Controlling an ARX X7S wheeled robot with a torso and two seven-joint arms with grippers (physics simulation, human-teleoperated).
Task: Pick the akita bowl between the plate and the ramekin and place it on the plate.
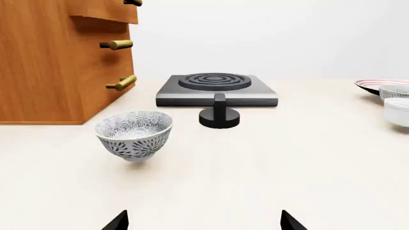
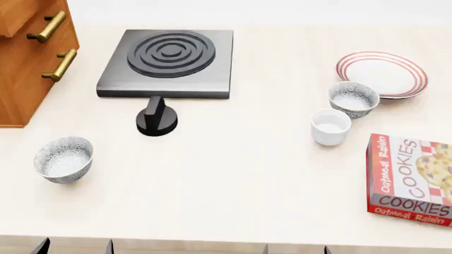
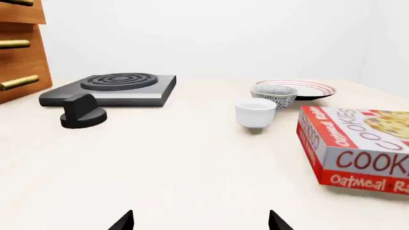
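The akita bowl, grey-speckled, stands on the counter between the red-ringed plate and the plain white ramekin. The right wrist view shows the same row: the bowl, the plate behind it, the ramekin in front. All three sit at the edge of the left wrist view: bowl, plate, ramekin. My right gripper is open and empty, well short of the ramekin. My left gripper is open, facing a second speckled bowl.
A black burner plate with a black knob in front stands at the back centre. A wooden drawer cabinet is at the far left. A red cookies box lies at the right, near the ramekin. The second bowl sits front left.
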